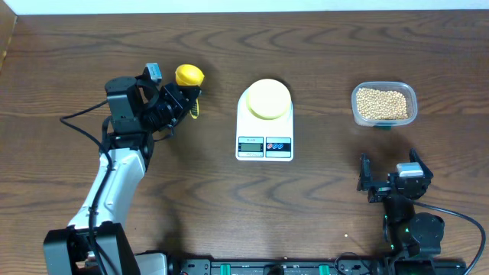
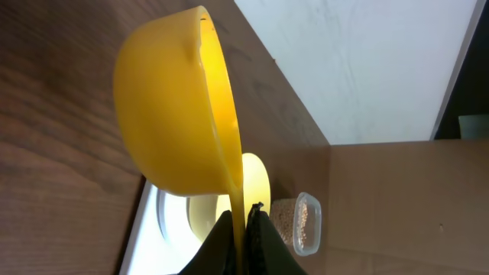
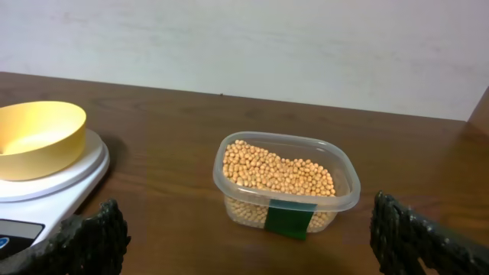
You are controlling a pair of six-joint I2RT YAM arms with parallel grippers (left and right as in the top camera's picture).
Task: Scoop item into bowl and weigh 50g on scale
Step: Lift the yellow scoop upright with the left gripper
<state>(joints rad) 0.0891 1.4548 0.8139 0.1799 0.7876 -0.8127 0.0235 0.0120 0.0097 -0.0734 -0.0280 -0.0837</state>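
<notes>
Closest in: right gripper, black fingers spread wide, nothing between them. Just past it: clear plastic tub with rounded corners, holding a heap of small round tan beans, apart from those fingers. Further left: smooth white scale, empty pale yellow bowl on its round plate. Far left: left gripper clamped on the thin handle of a shiny bright yellow measuring spoon.

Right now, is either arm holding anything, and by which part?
Left fingers pinch the yellow measuring spoon by its handle; right fingers stand open, empty.
</notes>
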